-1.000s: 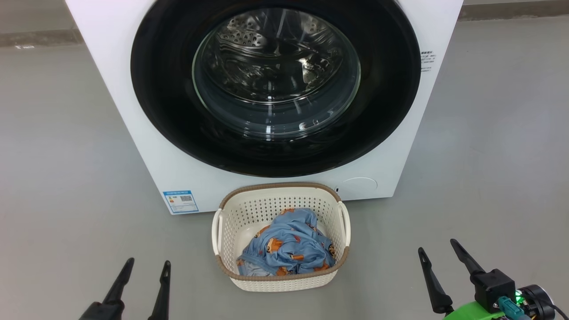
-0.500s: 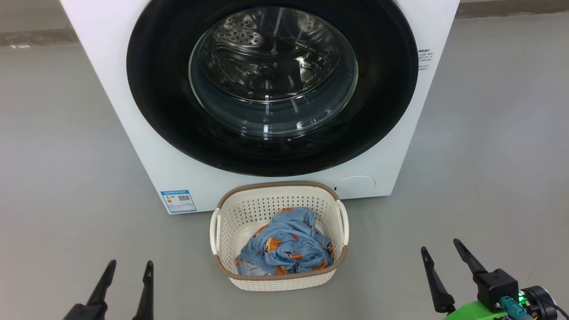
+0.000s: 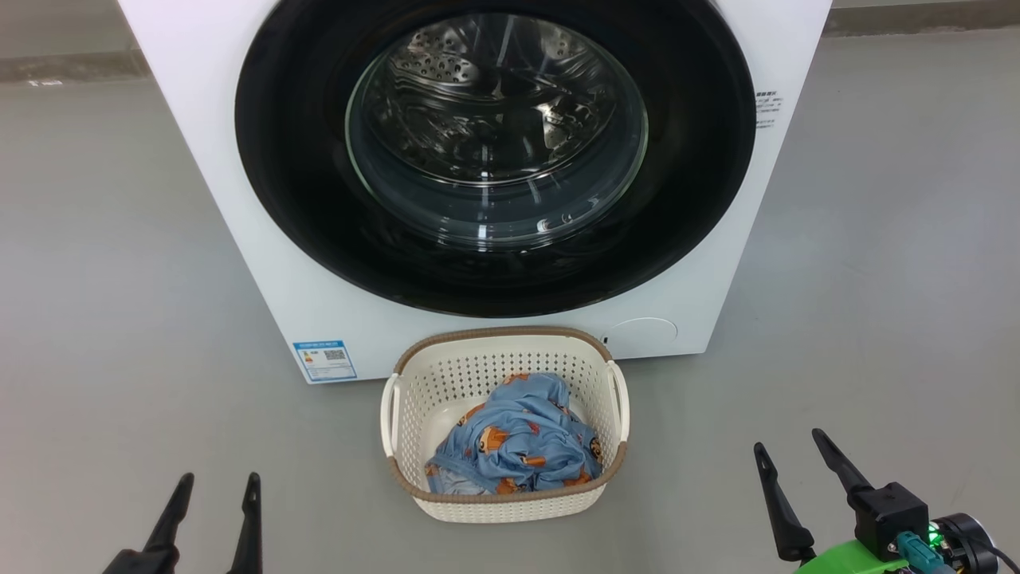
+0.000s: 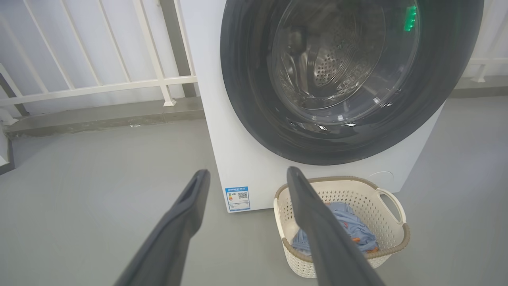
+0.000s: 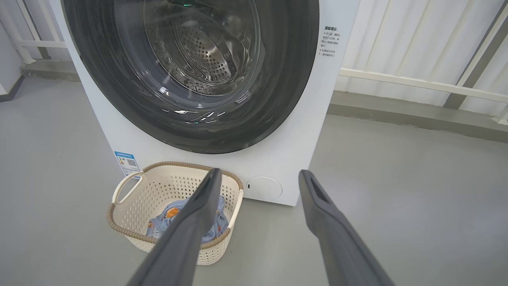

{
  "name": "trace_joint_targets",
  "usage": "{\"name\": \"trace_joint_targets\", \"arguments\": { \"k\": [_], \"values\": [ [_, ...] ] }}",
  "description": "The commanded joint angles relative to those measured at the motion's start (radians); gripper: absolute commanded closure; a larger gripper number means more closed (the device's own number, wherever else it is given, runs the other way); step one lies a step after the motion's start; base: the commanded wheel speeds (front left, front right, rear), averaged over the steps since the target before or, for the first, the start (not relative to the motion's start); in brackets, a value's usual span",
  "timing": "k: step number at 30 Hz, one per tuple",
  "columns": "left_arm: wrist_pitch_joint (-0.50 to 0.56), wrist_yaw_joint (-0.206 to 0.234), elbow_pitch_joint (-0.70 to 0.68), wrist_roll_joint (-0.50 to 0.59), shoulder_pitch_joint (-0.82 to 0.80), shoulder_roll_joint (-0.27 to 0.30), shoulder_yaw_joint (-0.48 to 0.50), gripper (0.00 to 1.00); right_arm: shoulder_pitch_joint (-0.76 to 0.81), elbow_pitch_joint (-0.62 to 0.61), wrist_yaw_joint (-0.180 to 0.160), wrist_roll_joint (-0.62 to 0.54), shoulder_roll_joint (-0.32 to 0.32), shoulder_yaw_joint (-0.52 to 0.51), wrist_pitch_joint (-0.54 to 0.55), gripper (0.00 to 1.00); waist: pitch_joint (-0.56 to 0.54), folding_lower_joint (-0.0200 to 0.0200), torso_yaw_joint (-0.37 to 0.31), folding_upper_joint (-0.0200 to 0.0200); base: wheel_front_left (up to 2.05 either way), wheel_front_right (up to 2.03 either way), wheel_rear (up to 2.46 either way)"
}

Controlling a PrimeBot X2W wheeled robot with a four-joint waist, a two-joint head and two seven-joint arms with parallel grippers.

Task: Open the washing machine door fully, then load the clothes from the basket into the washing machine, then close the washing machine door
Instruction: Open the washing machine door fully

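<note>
White metal makes up the washing machine [image 3: 287,295], which stands on the grey floor [image 3: 119,279]. Its round door [image 3: 494,135] is shut flat against the front, and the pierced steel drum shows through the glass. A small blue label [image 3: 324,360] sits at the lower left corner of the front and a round flap [image 3: 641,335] at the lower right.

The cream basket [image 3: 502,333] stands on the floor just in front of the machine's bottom edge, below the door and between the label and the flap. The clothes [image 3: 514,446] lie bundled inside it towards the near wall: light blue cloth with orange figures and a little white at one side.

The left jaws are held high above the floor, well apart from the basket on its left, dark fingers [image 3: 171,514] spread wide with nothing between them. The right jaws are held on the basket's other side, fingers [image 3: 773,498] equally wide apart and holding nothing.
</note>
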Motion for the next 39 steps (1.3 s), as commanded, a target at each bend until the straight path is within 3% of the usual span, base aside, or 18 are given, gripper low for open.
{"name": "trace_joint_targets", "arguments": {
  "k": [1, 18, 39],
  "values": [
    [-0.007, 0.002, -0.017, 0.003, -0.021, 0.008, 0.039, 0.00, -0.003, -0.026, 0.002, -0.002, -0.003, 0.026, -0.012, 0.00, 0.000, 0.0000, 0.001, -0.0001, 0.00, 0.00, 0.00],
    [-0.007, 0.013, -0.009, 0.008, -0.029, 0.006, 0.053, 0.00, -0.005, -0.025, 0.002, -0.001, -0.005, 0.031, -0.012, 0.00, 0.006, 0.0000, 0.000, -0.0001, 0.17, 0.17, -0.35],
    [-0.007, 0.010, -0.038, -0.036, -0.044, 0.005, 0.071, 0.00, -0.012, -0.020, 0.002, 0.003, -0.005, 0.033, -0.012, 0.00, 0.020, 0.0000, -0.009, -0.0001, 1.09, 1.09, -2.18]
  ]
}}
